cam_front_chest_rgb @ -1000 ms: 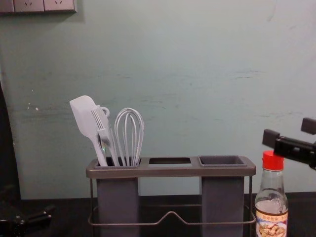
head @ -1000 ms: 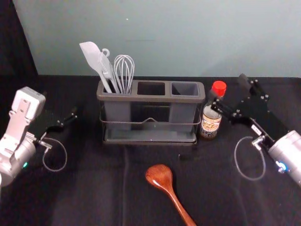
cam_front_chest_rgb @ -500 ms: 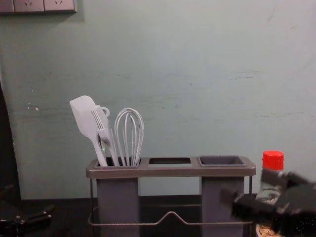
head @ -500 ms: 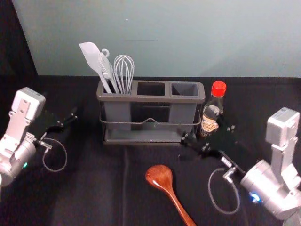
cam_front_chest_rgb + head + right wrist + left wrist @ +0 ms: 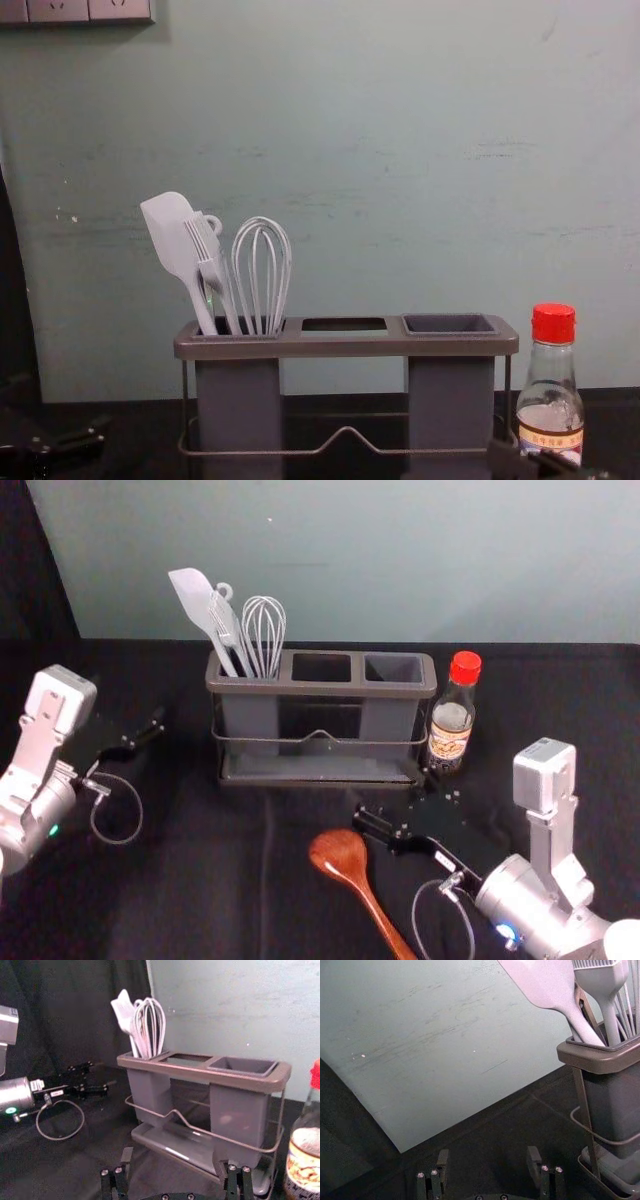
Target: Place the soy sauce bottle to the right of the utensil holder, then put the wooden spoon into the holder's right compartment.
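Found the soy sauce bottle [image 5: 452, 720] upright on the black cloth [image 5: 200, 880], right of centre in the head view and just beside the right end of the utensil holder [image 5: 318, 688]. Saw it again at lower right in the chest view, red cap uppermost.

Spotted the wooden spoon [image 5: 340, 852] lying at lower centre of the head view, bowl towards the holder, handle slanting down to the bottom edge.

Noticed the right gripper [image 5: 390, 795] near the centre of the head view, between holder and spoon bowl, a little to the right. Made out its fingers well apart in its own wrist view, with nothing clamped.

Saw the left gripper [image 5: 150, 723] parked at middle left of the head view, fingers spread likewise.

Counted a spatula [image 5: 195, 600], a brush [image 5: 208, 265] and a whisk [image 5: 265, 630] in the holder's left compartment, left of centre in the head view. Noted wall sockets [image 5: 60, 10] in the chest view's upper left corner.
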